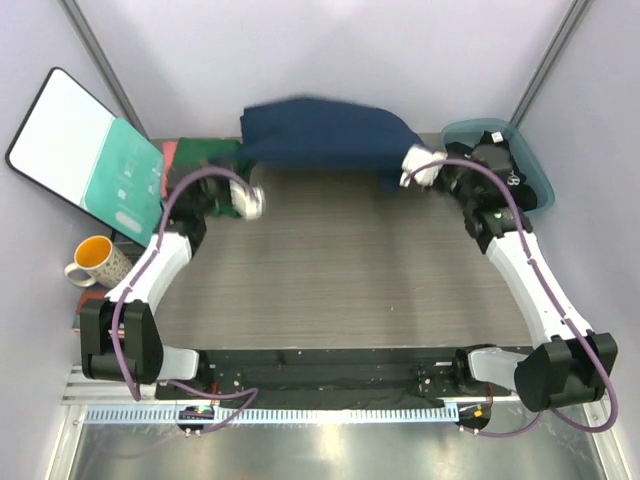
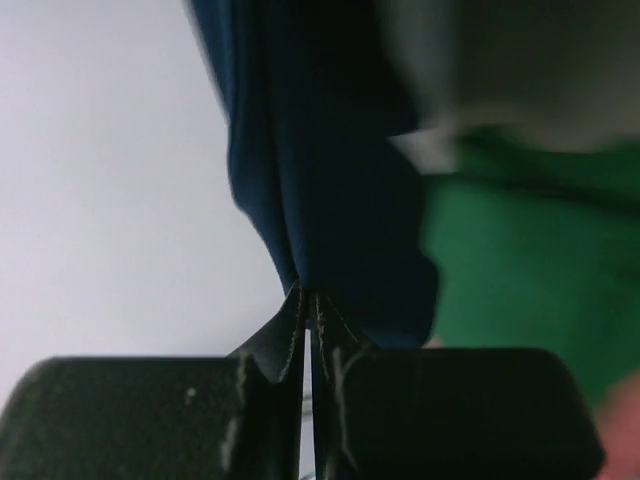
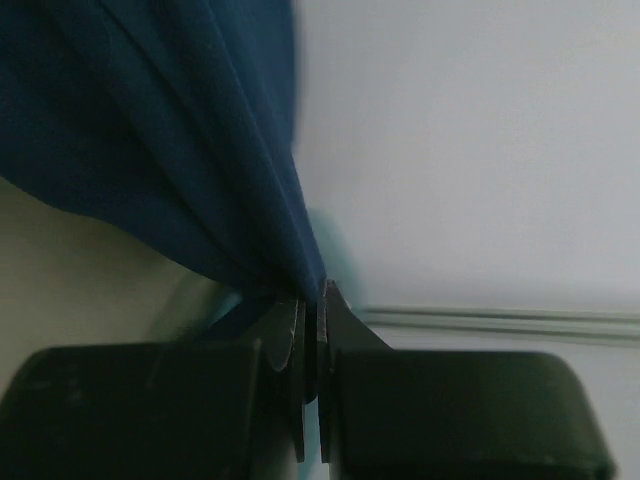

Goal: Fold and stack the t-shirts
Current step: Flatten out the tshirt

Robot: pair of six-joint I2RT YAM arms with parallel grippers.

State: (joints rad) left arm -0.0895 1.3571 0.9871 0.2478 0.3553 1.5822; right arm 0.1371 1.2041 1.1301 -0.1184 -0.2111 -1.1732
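Navy blue t-shirt hangs spread between the two grippers, held aloft over the far side of the table, likely so it can be laid flat for folding. Dark green t-shirt lies just beyond the left gripper, already folded. Both it and the right gripper are clamped tight on navy cloth.

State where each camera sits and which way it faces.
Top external: above and behind the bases, looking down at the table; both arms show, holding the navy t-shirt.
Left wrist: on the left arm, looking along the left tool, shut on the shirt.
Right wrist: likewise, along the right tool.
Shared: all show the navy t-shirt.
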